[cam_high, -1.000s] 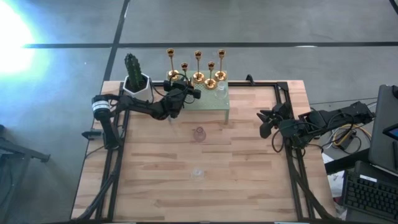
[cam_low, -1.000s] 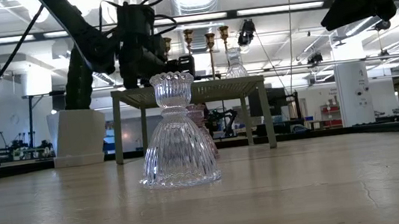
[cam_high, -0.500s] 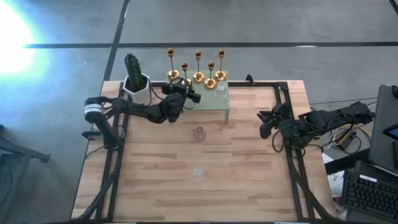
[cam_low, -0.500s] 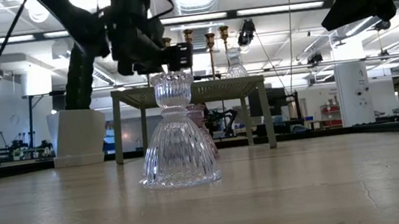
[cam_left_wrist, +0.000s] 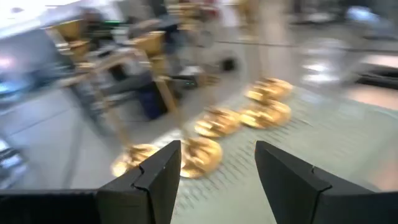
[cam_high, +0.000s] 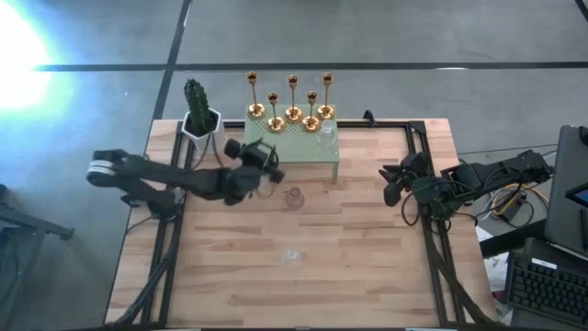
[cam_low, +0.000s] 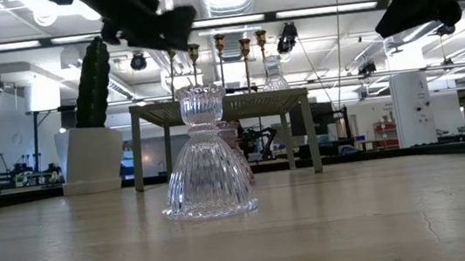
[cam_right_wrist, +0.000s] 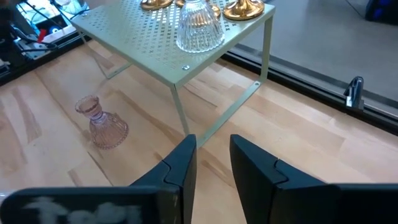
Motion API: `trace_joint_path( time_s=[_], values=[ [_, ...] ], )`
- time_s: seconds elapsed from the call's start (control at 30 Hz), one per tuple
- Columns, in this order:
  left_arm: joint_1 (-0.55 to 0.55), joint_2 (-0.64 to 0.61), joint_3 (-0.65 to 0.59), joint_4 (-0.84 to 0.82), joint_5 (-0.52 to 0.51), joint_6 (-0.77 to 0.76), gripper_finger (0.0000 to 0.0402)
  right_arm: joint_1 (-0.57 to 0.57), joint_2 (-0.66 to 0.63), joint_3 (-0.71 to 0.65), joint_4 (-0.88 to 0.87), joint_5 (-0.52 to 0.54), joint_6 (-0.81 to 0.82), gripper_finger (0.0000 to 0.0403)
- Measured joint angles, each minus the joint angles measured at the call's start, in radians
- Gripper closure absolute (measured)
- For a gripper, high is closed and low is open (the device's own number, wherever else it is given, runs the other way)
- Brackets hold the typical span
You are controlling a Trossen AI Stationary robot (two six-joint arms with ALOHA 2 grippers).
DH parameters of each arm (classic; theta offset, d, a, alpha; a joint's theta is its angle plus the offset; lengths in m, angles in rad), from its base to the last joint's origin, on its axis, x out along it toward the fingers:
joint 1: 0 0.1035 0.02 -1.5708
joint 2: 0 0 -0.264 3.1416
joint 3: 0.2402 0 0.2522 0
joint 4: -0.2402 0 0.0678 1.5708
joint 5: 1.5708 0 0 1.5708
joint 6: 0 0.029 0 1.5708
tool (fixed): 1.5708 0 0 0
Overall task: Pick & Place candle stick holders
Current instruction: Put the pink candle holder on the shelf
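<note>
Several gold candle stick holders (cam_high: 292, 112) stand on their round bases along the far side of the green perforated stand (cam_high: 303, 147), with a clear glass one (cam_high: 324, 138) near its right end. A pinkish glass holder (cam_high: 294, 198) and a clear glass one (cam_high: 291, 256) stand upright on the table. My left gripper (cam_high: 272, 164) hovers open and empty just off the stand's near left corner, facing the gold bases (cam_left_wrist: 217, 121). My right gripper (cam_high: 390, 182) waits raised at the right, fingers narrowly apart with nothing between them.
A cactus in a white pot (cam_high: 197, 106) stands at the far left corner, close behind my left arm. Black rails (cam_high: 432, 230) run along the table's sides. Bare wood lies around the two glass holders in the table's middle.
My left gripper has drawn back from the gold holders on the stand, toward the table's near edge and a little to the left, and has risen. The holders stay standing where they were.
</note>
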Motion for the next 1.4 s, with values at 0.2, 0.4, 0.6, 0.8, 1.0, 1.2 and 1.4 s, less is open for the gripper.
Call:
trace_joint_path(
  time_s=[0.2, 0.4, 0.6, 0.8, 1.0, 1.2, 1.4],
  values=[
    [-0.106, -0.199, -0.001, -0.365, 0.462, -0.188, 0.0191, 0.0, 0.0, -0.003, 0.0, 0.001, -0.017, 0.0317],
    [-0.107, -0.267, -0.091, -0.399, 0.723, -0.18, 0.0193, 0.0, 0.0, -0.004, 0.0, 0.002, -0.055, 0.0328],
    [-0.048, -0.26, -0.18, -0.4, 0.82, -0.143, 0.0193, 0.0, 0.0, -0.004, 0.0, 0.002, -0.058, 0.0329],
    [-0.044, -0.258, -0.279, -0.349, 0.862, -0.114, 0.0193, 0.0, 0.0, -0.004, 0.001, 0.035, -0.106, 0.0316],
    [-0.042, -0.257, -0.436, -0.067, 0.867, -0.021, 0.0193, 0.0, 0.0, -0.004, 0.003, 0.092, -0.107, 0.0307],
    [0.0, -0.242, -0.569, 0.204, 0.867, 0.004, 0.0193, 0.0, 0.0, -0.004, 0.015, 0.121, -0.105, 0.0302],
    [0.047, -0.166, -0.576, 0.265, 0.866, -0.016, 0.0193, 0.0, 0.0, -0.004, 0.026, 0.148, -0.105, 0.03]
  ],
)
